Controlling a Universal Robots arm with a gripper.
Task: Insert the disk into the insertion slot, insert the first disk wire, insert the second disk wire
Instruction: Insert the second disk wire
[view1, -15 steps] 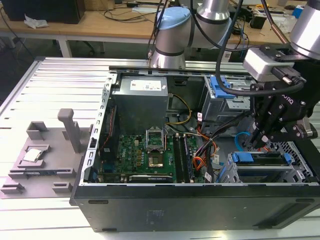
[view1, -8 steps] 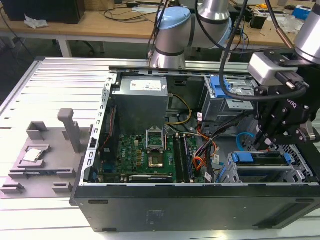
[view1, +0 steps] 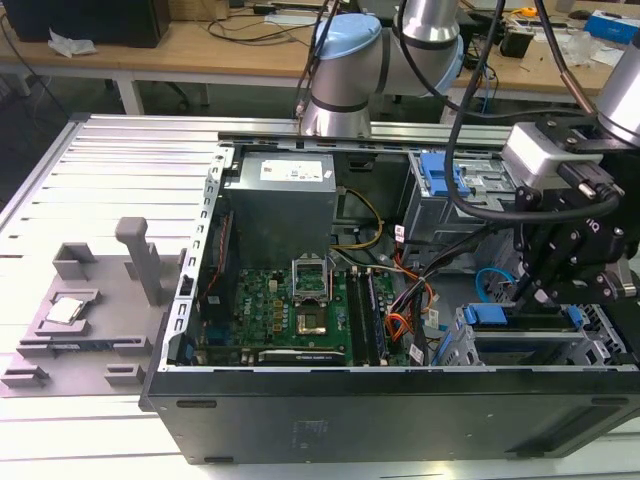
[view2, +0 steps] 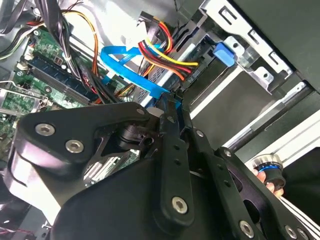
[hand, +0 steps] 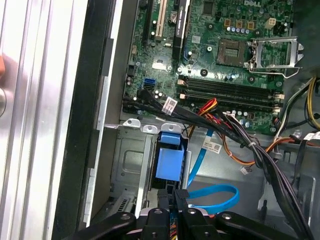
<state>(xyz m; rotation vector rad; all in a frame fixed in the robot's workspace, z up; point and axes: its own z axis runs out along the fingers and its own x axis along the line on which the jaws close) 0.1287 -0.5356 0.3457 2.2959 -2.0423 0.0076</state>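
Disk (view1: 522, 318) with its blue frame sat inside the insertion slot (view1: 600, 345), just under the gripper (view1: 528, 292); the gripper's fingers (hand: 175, 199) were pinched together on the second disk wire (hand: 212, 197), which curled beside them.

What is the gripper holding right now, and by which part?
The gripper has its jaws shut on the second disk wire, at its connector end.
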